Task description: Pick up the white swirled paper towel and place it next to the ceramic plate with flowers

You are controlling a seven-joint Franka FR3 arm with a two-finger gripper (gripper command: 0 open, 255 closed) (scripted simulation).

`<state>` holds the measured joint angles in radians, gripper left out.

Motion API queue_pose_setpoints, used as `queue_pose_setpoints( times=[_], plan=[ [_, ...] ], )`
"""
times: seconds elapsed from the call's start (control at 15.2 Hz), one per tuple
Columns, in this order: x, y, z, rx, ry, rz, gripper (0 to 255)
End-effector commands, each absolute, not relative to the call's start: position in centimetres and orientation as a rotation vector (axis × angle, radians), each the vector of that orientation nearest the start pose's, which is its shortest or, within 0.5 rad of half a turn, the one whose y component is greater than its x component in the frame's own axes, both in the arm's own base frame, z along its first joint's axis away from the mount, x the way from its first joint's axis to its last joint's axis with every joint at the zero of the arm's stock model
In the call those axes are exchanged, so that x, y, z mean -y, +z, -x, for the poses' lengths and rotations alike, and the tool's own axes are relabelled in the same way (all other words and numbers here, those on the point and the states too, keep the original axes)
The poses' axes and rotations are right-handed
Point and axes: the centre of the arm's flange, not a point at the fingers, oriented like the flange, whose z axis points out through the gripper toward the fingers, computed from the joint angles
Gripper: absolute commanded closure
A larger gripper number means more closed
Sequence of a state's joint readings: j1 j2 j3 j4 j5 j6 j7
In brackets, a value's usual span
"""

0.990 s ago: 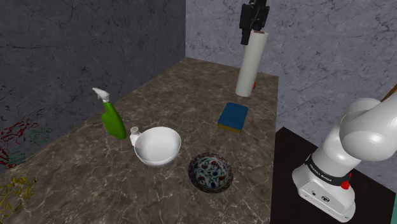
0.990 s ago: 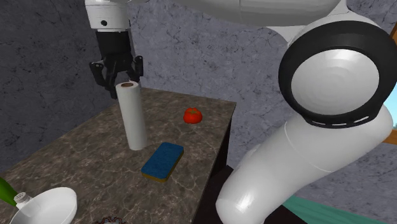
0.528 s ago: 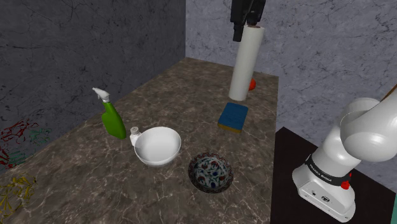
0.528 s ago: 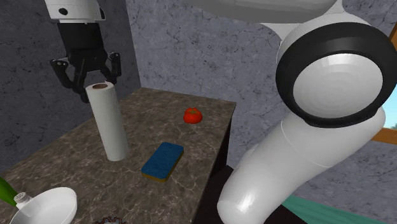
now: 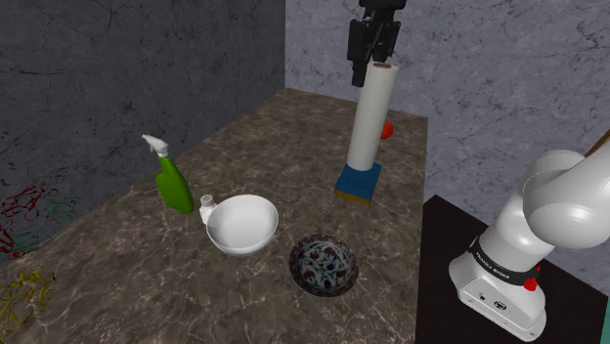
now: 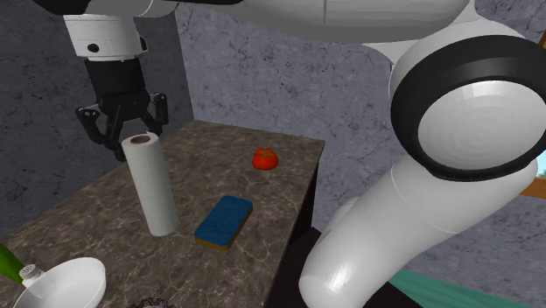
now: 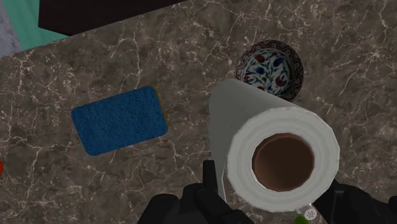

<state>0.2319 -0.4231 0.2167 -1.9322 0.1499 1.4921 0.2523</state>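
The gripper [image 5: 374, 61] hangs high in the upper middle of the shoulder view, its two black fingers [image 7: 207, 179] spread wide around the top end of the roll [image 5: 370, 117]. The roll is a plain white tube with a brown core. It hangs nearly upright with a slight lean, and in that view its lower end overlaps the far edge of the blue sponge [image 5: 359, 181] at centre right. I cannot tell for sure how far its lower end is off the counter [image 5: 147, 274]. In the second exterior view the gripper [image 6: 136, 138] sits at upper left with its jaws straddling the roll [image 6: 150, 188]. The roll reaches down to left of centre, just beside the sponge [image 6: 223, 220]. A red tomato [image 6: 265, 158] lies further back on the counter, near its far end and well apart from the sponge. Looking down along the hand, the roll [image 7: 280, 159] sits between the fingers. The flowered plate [image 7: 270, 69] shows just past its far end, and the sponge [image 7: 119, 120] lies off to the side, apart from both. In the shoulder view the plate [image 5: 323, 264] rests at lower centre, near the counter's near edge. A white bowl [image 5: 241, 225] stands just beside it to the left. A green spray bottle [image 5: 174, 184] stands further left again.
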Motion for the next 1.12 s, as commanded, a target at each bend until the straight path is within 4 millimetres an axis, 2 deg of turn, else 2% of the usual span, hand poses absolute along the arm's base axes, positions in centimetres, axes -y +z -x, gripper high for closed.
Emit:
queue_pose_setpoints(
  times=[0.0,1.06],
  plan=[
    [-21.2,63.7,-35.6,0.288,0.069,3.078,255],
    [-21.2,55.2,-35.6,0.288,0.069,3.078,255]
  ],
)
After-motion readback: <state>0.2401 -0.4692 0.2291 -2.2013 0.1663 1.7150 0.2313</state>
